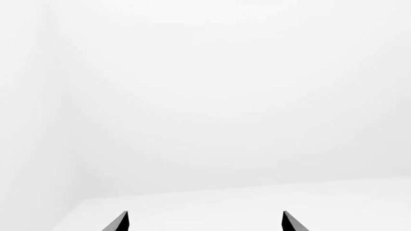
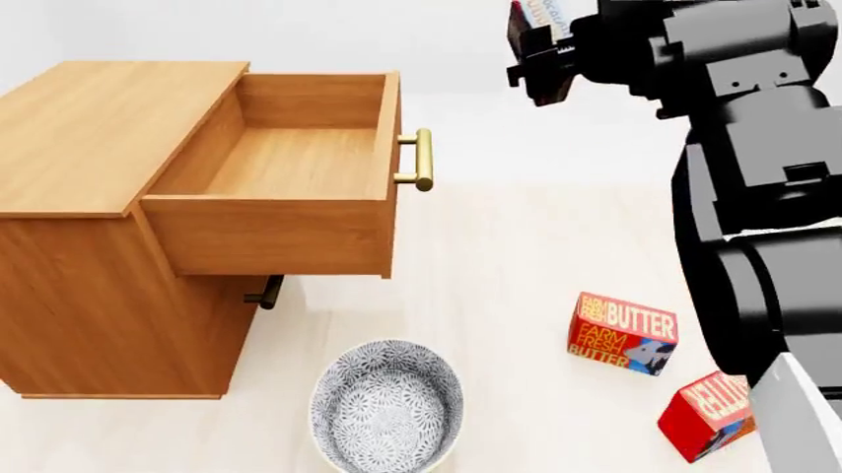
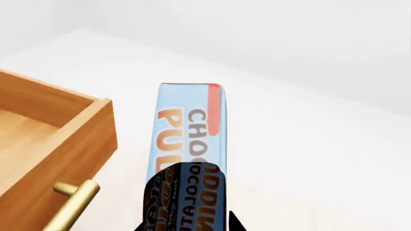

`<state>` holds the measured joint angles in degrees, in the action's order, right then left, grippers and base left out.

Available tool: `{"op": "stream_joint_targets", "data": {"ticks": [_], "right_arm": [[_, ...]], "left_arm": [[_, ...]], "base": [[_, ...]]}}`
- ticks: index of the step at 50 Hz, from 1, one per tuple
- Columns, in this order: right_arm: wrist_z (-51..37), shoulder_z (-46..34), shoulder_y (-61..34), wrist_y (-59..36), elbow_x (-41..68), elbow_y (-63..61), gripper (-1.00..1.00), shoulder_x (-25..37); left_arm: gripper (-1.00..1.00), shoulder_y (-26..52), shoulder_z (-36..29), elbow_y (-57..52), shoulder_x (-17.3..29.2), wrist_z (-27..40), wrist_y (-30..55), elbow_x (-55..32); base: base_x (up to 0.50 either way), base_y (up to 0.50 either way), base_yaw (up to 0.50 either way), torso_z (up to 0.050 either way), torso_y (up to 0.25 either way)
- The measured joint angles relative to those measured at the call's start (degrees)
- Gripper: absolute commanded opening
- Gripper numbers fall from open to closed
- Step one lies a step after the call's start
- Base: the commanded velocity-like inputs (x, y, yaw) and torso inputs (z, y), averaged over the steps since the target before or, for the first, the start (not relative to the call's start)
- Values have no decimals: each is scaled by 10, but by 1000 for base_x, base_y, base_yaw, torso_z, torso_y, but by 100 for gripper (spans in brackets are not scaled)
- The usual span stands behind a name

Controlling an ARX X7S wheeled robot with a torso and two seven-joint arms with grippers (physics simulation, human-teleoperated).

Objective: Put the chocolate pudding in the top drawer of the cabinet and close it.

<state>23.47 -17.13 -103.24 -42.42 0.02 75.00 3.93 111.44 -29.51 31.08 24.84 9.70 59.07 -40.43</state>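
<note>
One arm matters: right gripper [image 2: 537,61] jaws clamped on chocolate pudding [image 3: 188,125], upper right of frame, top drawer [image 2: 283,163] open to its left; left gripper [image 1: 204,222] jaws apart, empty.

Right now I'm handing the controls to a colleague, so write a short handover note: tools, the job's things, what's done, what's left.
Right tool: shut on the pudding, held up in the air to the right of the cabinet, past the brass handle, not yet over the drawer.
Left tool: open, holding nothing, facing only white background.
Top drawer: pulled out, nothing inside.
Also on the floor: bowl and two butter boxes, not part of the job.
Done: drawer opened, pudding picked up.
Left: carry the pudding over the drawer, release it inside, push the drawer shut.
</note>
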Motion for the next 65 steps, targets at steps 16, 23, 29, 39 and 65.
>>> {"op": "stream_joint_targets", "data": {"ticks": [16, 23, 29, 39, 65], "right_arm": [[8, -34, -59, -3, 60, -6, -100, -26], [-21, -146, -70, 0, 213, -22, -100, -32], [-56, -278, -77, 14, 386, -42, -100, -35], [-104, -509, -87, 61, 668, -82, -100, -38], [-172, -718, -66, 121, 934, -183, -100, -39]], "left_arm": [[100, -2, -1, -3, 1, 3, -4, 3], [100, -3, -2, -5, 1, 4, -7, 4], [100, -6, 0, -19, 13, 2, -1, -1], [100, -15, 13, -78, 83, -17, 36, -26], [100, -32, 22, -124, 147, -30, 57, -42]], "base": [[0, 0, 0, 0, 18], [0, 0, 0, 0, 0], [0, 0, 0, 0, 0], [0, 0, 0, 0, 0], [0, 0, 0, 0, 0]]}}
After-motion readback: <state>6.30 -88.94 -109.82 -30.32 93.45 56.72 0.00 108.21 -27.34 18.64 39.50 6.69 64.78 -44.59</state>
